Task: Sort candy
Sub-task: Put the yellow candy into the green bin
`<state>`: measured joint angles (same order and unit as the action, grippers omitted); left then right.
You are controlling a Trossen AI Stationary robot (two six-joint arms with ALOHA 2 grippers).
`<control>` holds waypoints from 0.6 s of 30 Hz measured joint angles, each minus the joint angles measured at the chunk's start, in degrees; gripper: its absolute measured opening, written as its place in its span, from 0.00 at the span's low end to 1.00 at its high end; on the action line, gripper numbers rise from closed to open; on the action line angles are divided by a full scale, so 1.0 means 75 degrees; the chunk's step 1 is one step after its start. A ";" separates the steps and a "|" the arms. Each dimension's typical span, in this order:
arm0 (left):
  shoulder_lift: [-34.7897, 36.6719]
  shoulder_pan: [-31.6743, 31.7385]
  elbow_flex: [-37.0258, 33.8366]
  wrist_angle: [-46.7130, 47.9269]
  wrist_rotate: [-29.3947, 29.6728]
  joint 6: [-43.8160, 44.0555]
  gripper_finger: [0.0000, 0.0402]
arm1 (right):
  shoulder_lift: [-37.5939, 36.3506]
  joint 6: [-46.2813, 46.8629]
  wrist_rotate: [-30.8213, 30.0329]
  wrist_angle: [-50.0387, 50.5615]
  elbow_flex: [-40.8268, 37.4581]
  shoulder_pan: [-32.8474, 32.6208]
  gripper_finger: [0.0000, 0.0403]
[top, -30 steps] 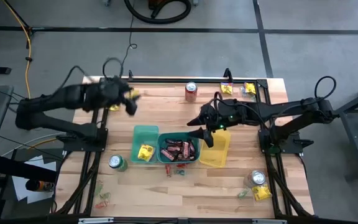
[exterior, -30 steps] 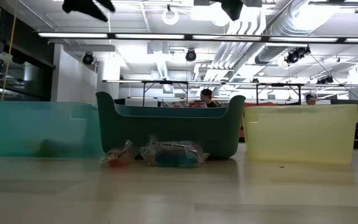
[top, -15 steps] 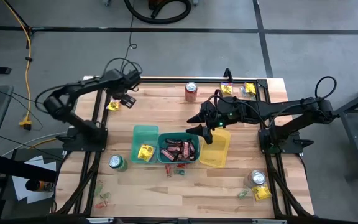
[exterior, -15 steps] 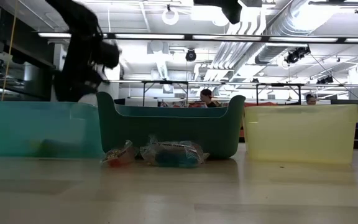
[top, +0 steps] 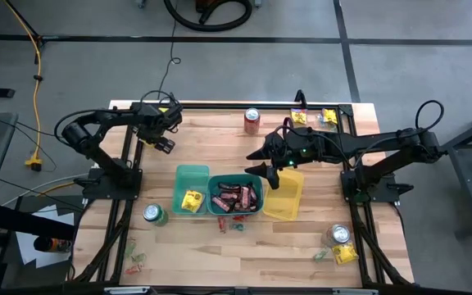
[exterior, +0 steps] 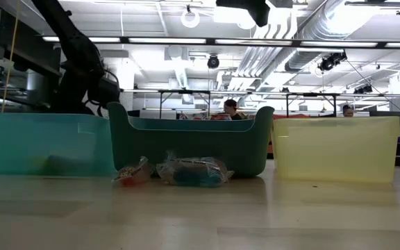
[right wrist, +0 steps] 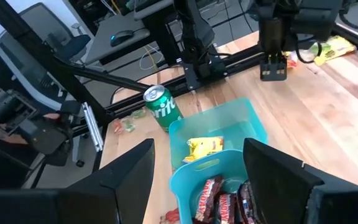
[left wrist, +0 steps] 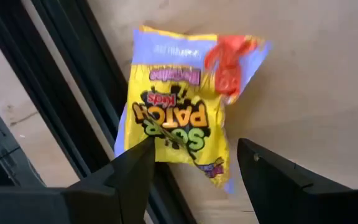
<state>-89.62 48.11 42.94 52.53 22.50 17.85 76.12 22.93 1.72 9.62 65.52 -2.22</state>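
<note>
A yellow candy packet (left wrist: 185, 112) with a small red figure printed (left wrist: 232, 56) on it lies flat on the wood by the dark frame rail, at the table's far left. My left gripper (left wrist: 194, 149) hangs open just above it, pointing down, one finger on either side of the packet's end. In the high view the left gripper (top: 162, 144) shows at the far left. My right gripper (top: 269, 174) is open, level and raised over the bins. The dark teal bin (top: 220, 205) holds brown-red bars (top: 238, 197). A yellow packet (top: 192, 201) lies in the light teal bin (top: 183, 176).
A yellow bin (top: 289, 205) stands right of the teal ones. Cans: red (top: 251, 120) at the far edge, green (top: 155, 215) near left, another (top: 338, 235) near right. Loose sweets lie before the bins (top: 232, 225), at the near right (top: 299, 117) and near left (top: 138, 262).
My left arm has swung down from high above the table toward its far left corner. The gripper has tipped from nearly level to pointing down over the yellow packet, and it has stayed open.
</note>
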 joint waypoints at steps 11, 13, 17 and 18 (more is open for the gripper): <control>0.0010 -0.0076 0.0015 -0.0336 -0.0383 -0.0377 0.21 | 0.0000 0.0164 -0.0032 -0.0002 0.0000 -0.0003 0.60; 0.0149 -0.0134 0.0015 -0.0328 -0.0498 -0.0529 0.07 | 0.0000 0.0230 -0.0032 -0.0002 0.0000 -0.0009 0.60; 0.0958 -0.0448 0.0209 -0.0325 -0.0457 -0.0852 0.03 | 0.0000 0.0362 -0.0031 -0.0002 0.0000 -0.0009 0.60; 0.1283 -0.0547 0.0311 -0.0329 -0.0475 -0.0918 0.02 | 0.0000 0.0359 -0.0030 -0.0002 0.0000 -0.0009 0.60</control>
<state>-80.00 44.00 45.27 50.06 18.93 10.96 76.12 25.63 1.50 9.61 65.52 -2.28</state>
